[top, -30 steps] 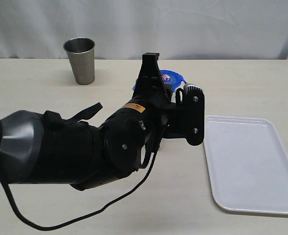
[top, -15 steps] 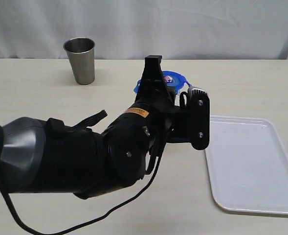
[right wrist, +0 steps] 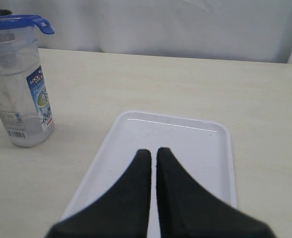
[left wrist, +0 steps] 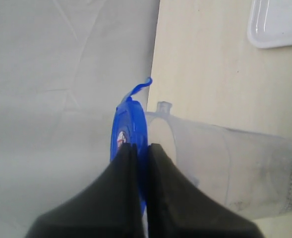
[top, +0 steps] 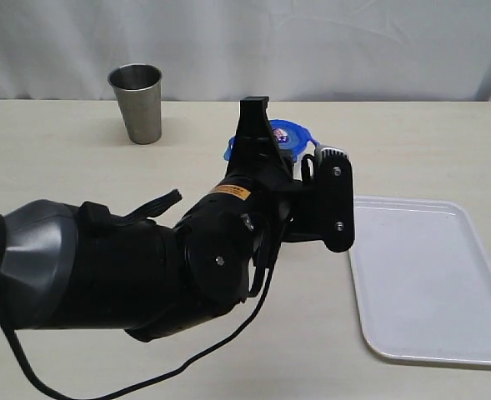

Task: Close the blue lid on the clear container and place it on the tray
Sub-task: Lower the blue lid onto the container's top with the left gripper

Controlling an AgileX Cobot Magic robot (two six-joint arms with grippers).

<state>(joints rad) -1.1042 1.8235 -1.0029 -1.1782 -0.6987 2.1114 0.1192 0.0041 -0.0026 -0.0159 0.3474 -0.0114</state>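
The blue lid [left wrist: 131,124] sits edge-on between my left gripper's [left wrist: 140,146] fingers, which are shut on it. It lies on the mouth of the clear container [left wrist: 225,168], one flap sticking out. In the exterior view the lid [top: 288,133] shows just past my left arm, which hides the container. The right wrist view shows the container [right wrist: 19,94] upright on the table with the lid [right wrist: 19,21] on top. My right gripper [right wrist: 153,150] is shut on nothing, in front of the white tray [right wrist: 170,134], which lies at the right of the table [top: 428,283].
A steel cup [top: 137,102] stands at the back left of the table. A white curtain [top: 328,42] hangs behind the table's far edge. My bulky left arm [top: 145,258] stretches across the front and middle of the table.
The left arm shifted slightly to the right with the lid, then came back left. Its grip on the lid has stayed the same.
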